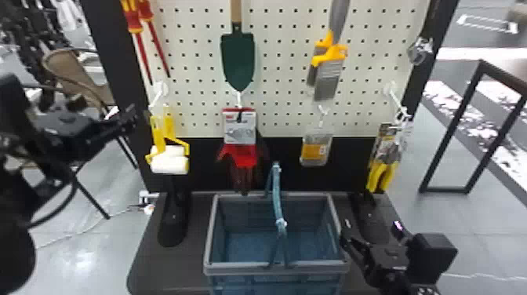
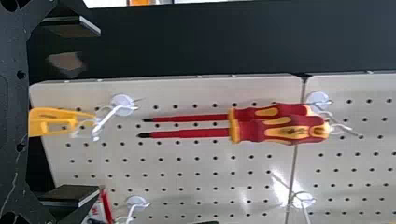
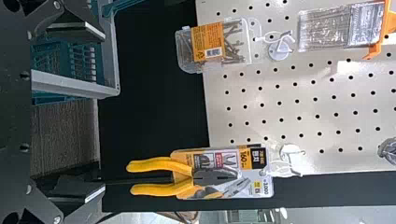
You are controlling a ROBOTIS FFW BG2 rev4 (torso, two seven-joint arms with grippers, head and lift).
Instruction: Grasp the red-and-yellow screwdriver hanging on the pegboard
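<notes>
Red-and-yellow screwdriver (image 2: 280,128) hangs farthest off. Nearest, the right gripper (image 1: 349,239) sits open just beside the basket (image 1: 274,268). Farther, the left gripper (image 1: 132,115), fingers spread wide, faces the upper-left corner of the pegboard (image 1: 282,78), where the screwdriver hangs handle-up from a hook (image 2: 322,103).

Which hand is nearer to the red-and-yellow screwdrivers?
Left. The left hand is up at the pegboard edge, below the screwdrivers; the right hand is low, beside the basket.
</notes>
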